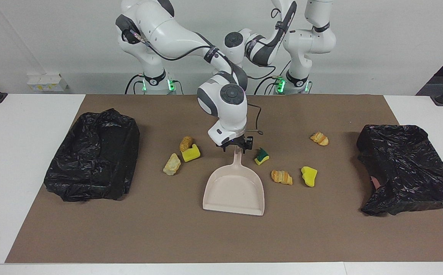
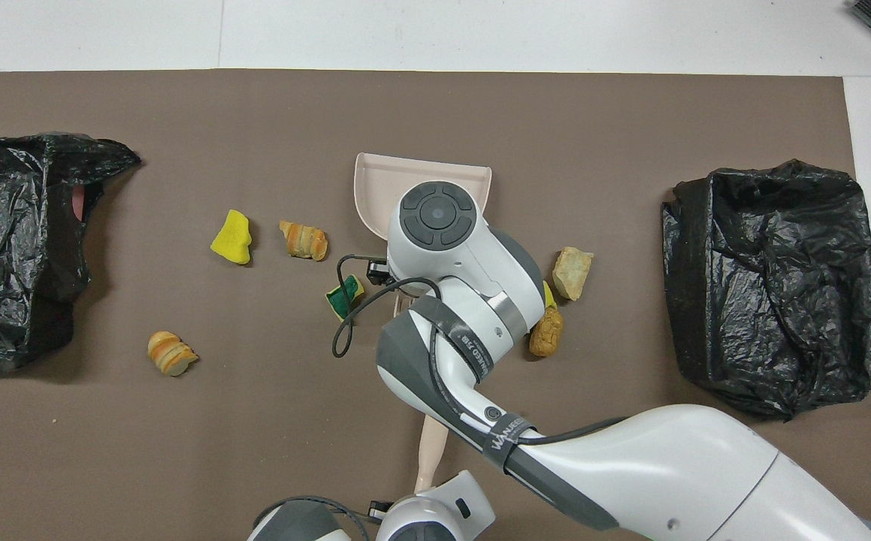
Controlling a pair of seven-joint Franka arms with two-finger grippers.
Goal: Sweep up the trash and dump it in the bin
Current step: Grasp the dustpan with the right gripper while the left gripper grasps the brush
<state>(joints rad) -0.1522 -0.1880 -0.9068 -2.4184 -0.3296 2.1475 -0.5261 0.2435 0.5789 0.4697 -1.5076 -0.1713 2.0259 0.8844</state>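
Note:
The beige dustpan (image 1: pixel 234 189) (image 2: pixel 382 176) lies flat mid-table, handle toward the robots. My right gripper (image 1: pixel 237 147) is open, its fingers on either side of the handle's end. Trash lies on both sides of the pan. Toward the right arm's end are a brown pastry (image 1: pixel 185 143) (image 2: pixel 546 333), a yellow sponge (image 1: pixel 191 154) and a pale pastry (image 1: pixel 172 164) (image 2: pixel 573 273). Toward the left arm's end are a yellow-green sponge (image 1: pixel 262 156) (image 2: pixel 345 295), a pastry (image 1: pixel 281 177) (image 2: pixel 303 240), a yellow sponge (image 1: pixel 309 176) (image 2: pixel 231 238) and another pastry (image 1: pixel 319 138) (image 2: pixel 171 353). My left gripper (image 2: pixel 418 512) holds the beige brush handle (image 2: pixel 432 451); its head is hidden.
Two bins lined with black bags stand on the brown mat, one at the right arm's end (image 1: pixel 91 154) (image 2: pixel 769 285) and one at the left arm's end (image 1: pixel 408 168) (image 2: pixel 14 240). White table (image 1: pixel 22 152) surrounds the mat.

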